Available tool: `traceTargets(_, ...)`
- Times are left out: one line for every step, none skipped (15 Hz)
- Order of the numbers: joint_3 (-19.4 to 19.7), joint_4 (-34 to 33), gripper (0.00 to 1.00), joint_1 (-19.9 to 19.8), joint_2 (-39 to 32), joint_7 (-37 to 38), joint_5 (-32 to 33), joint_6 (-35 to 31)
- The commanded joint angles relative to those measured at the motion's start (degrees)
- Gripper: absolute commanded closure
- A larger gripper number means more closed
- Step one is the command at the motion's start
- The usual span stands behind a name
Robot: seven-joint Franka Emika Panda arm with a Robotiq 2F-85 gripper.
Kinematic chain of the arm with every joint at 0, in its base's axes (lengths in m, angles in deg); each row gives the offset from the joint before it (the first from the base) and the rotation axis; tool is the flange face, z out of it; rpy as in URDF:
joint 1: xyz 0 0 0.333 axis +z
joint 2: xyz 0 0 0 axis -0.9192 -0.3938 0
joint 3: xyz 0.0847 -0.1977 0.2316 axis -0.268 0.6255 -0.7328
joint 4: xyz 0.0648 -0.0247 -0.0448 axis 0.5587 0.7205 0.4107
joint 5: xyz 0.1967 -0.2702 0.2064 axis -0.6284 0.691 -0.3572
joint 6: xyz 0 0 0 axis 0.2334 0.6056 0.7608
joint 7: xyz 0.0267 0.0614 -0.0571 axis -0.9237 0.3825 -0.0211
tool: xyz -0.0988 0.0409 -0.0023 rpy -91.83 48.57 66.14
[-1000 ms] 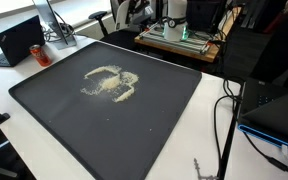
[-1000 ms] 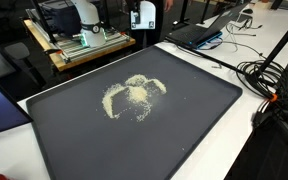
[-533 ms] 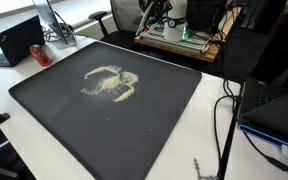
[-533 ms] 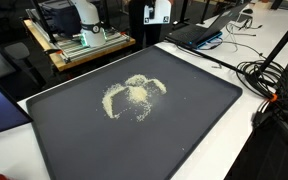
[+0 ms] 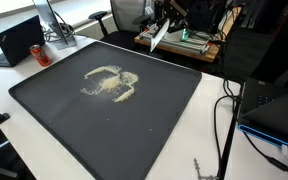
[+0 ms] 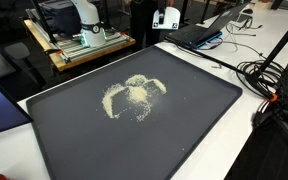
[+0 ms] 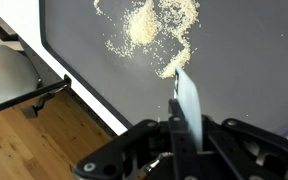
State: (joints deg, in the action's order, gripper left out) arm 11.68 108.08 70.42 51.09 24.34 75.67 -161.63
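- The gripper (image 7: 184,135) is clamped on the upper end of a thin white card (image 7: 187,98). The card stands on edge between the closed jaws and sticks out ahead of them.
- The card looks light, flat and a little springy. It would likely bow if pushed hard on its face, and it could slide in a pinch this narrow. A grip square across its short end suits it best.
- In an exterior view the card (image 5: 159,38) hangs in the air beyond the far edge of the mat (image 5: 164,110), touching nothing.
- Loose pale grains (image 5: 110,83) lie scattered in a curled heap towards the far half of the mat, well apart from the card. They look fine, dry and easily scattered.
- The mat lies flat on a white table (image 5: 212,95).
- Around it are a laptop (image 5: 19,42) at one corner, cables (image 5: 224,120) along one side, and a wooden bench (image 6: 84,45) behind.
- Nothing stands between card and grains.
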Motion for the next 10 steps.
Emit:
traceTargets(1.8, -5.6, 0.99, 4.2, -9.1, 5.5, 6.7, 5.0)
traceTargets(2.6, -6.5, 0.99, 5.4, -11.0, 5.7, 6.7, 5.9)
traceTargets(3.3, -7.4, 0.99, 6.6, -12.8, 5.7, 6.6, 6.8)
traceTargets(4.0, -8.3, 0.99, 7.7, -14.5, 5.0, 5.9, 7.7)
traceTargets(4.7, -9.2, 0.99, 8.8, -16.1, 4.3, 5.2, 8.6)
traceTargets(5.3, -10.1, 0.99, 9.7, -17.4, 3.6, 4.6, 9.7)
traceTargets(5.9, -10.9, 0.99, 10.6, -18.6, 3.0, 4.2, 10.8)
traceTargets(6.4, -11.7, 0.99, 11.3, -19.6, 2.3, 3.6, 11.7)
traceTargets(6.9, -12.6, 0.99, 12.0, -20.6, 1.7, 2.9, 13.3)
traceTargets(7.3, -13.3, 0.99, 12.5, -21.3, 0.8, 2.3, 13.8)
